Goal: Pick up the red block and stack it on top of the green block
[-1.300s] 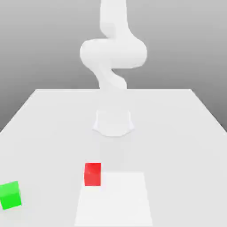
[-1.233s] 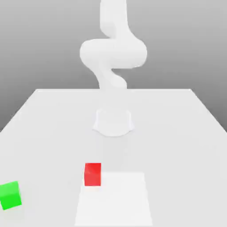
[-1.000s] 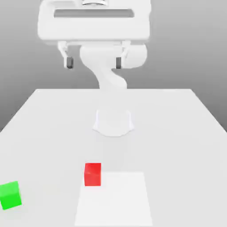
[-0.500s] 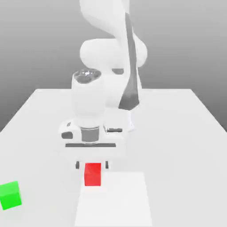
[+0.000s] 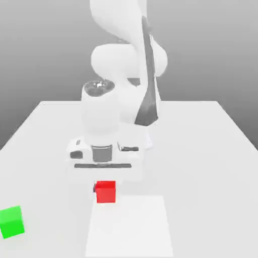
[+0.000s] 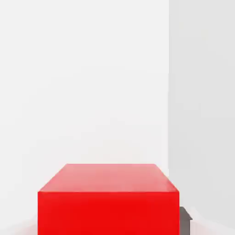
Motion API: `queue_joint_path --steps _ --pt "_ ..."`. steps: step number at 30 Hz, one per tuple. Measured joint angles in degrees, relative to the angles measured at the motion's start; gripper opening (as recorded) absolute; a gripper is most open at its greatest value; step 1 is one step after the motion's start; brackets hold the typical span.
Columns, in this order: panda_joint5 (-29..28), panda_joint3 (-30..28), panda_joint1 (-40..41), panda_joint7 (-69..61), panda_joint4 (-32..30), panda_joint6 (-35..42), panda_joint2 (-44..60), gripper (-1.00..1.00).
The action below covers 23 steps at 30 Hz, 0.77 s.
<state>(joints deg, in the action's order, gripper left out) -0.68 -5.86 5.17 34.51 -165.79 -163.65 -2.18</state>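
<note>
The red block (image 5: pixel 105 193) sits between the fingers of my gripper (image 5: pixel 105 188), which comes straight down on it from above. The jaws are shut against the cube's two sides, and a dark fingertip (image 5: pixel 94 189) shows at its left edge. In the hand view the red block (image 6: pixel 108 202) is close up, with a dark finger pad (image 6: pixel 184 216) against its side. The green block (image 5: pixel 11 221) rests on the table at the exterior view's far left, near the front edge and well apart from the gripper.
The white table (image 5: pixel 201 151) runs back to the arm's base. A slightly lighter square patch (image 5: pixel 130 227) lies on its surface just below the red block in the exterior view, towards the front.
The hand came down from high above onto the red block, and the fingers closed from wide open onto its sides. The block now sits slightly higher in the view.
</note>
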Motion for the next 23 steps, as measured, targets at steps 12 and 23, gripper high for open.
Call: queue_joint_path --steps 12,23 --pt "3.6 -6.6 12.7 10.4 21.9 13.4 8.9 -1.00" --pt "10.1 -6.5 17.4 10.1 29.8 9.3 21.2 1.00"
